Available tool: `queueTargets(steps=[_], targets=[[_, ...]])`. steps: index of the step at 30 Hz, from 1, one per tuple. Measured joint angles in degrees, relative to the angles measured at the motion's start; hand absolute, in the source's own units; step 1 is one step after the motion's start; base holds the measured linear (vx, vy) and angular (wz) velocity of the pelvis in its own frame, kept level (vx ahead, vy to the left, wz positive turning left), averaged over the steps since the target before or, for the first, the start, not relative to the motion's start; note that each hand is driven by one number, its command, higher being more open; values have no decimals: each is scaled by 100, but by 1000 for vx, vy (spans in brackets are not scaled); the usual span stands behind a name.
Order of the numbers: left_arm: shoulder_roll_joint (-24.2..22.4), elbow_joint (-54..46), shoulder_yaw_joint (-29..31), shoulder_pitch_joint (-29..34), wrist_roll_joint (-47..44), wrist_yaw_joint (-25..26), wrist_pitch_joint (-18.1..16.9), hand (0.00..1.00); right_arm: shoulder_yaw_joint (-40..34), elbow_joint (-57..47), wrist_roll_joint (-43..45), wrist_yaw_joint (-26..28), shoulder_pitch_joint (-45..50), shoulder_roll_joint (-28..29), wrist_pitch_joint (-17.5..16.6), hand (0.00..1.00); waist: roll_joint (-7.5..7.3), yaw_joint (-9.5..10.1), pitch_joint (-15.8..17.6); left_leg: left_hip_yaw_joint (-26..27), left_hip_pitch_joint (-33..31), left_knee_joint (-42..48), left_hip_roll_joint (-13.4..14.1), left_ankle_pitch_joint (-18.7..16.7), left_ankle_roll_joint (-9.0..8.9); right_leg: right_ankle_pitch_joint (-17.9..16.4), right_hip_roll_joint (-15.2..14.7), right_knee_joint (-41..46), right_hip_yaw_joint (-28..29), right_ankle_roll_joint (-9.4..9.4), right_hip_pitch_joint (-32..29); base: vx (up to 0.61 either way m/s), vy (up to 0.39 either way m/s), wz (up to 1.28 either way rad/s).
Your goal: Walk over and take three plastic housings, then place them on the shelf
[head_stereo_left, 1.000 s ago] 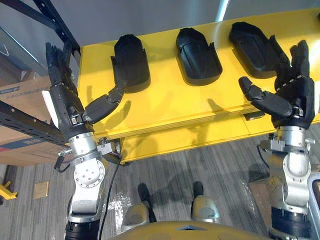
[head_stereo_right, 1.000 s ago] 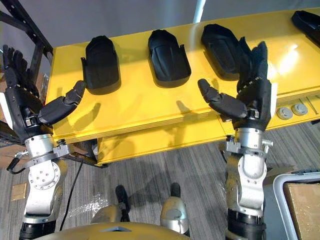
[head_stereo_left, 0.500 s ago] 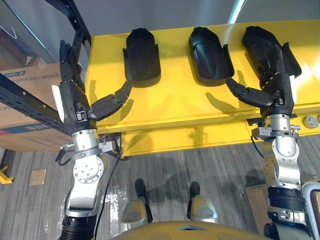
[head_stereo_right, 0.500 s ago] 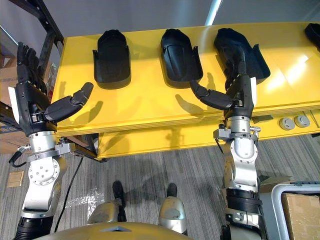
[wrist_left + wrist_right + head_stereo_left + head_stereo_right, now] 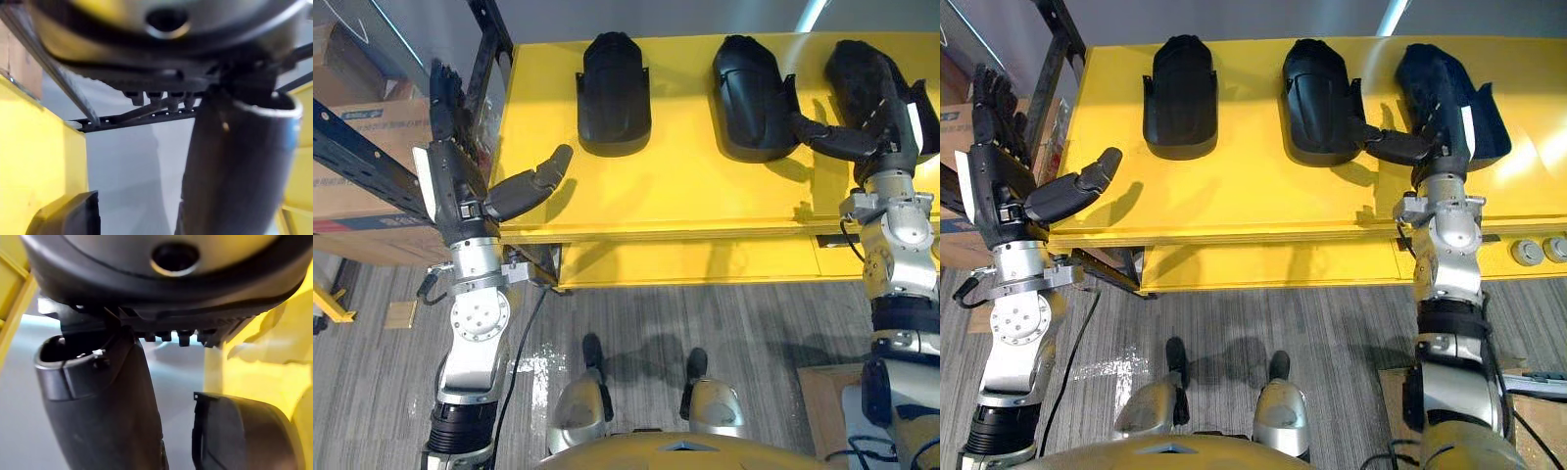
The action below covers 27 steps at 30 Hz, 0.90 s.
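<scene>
Three black plastic housings lie in a row on the yellow table (image 5: 685, 186): the left housing (image 5: 615, 93), the middle housing (image 5: 754, 83) and the right housing (image 5: 867, 73). My left hand (image 5: 460, 186) is raised at the table's left end, open, with its thumb reaching over the corner short of the left housing (image 5: 68, 215). My right hand (image 5: 1435, 137) is open, its straight fingers lying over the right housing (image 5: 1449, 93) and its thumb pointing at the middle housing (image 5: 1320, 88). A housing (image 5: 244, 435) shows just past the right thumb.
A dark metal rack (image 5: 372, 147) with cardboard boxes (image 5: 362, 191) stands left of the table. A lower yellow tier (image 5: 705, 259) runs under the tabletop's front edge, with round silver parts (image 5: 1528, 253) at its right. A small cardboard piece (image 5: 401, 313) lies on the floor.
The camera has moved closer and squared up to the table. My right hand has reached forward from the table's front onto the right housing. My left hand keeps its raised, open pose.
</scene>
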Motion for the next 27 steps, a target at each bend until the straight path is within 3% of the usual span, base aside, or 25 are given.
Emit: queueTargets(steps=[4,10,18,27], targets=[[178,300,10,-234,-22,-66,-1,100,232,548,198,421,-377,-213,72,100,12,117,114,-11,-32,39,18,-1,-2,-17,4,71,10,-23,-50,0,0,0],[224,540,-10,-340,-66,-115,-2,100,409,1066,212,535,-858,-255,274,100,-25,173,242,-71,-45,64,26,2,-11,-110,-7,237,0,-65,-93,-6,-9,2],[390,603,-42,-401,-69,-101,-2,100,443,1568,215,312,-1403,-438,408,100,-30,284,447,-104,-170,161,29,30,-1,-140,-29,359,-13,-77,-205,-8,-4,2],[400,971,-132,-580,-73,-73,-2,100,461,2024,225,101,-1867,-610,567,100,-22,312,455,-114,-255,170,24,36,3,-214,-59,547,2,-96,-368,0,0,0]])
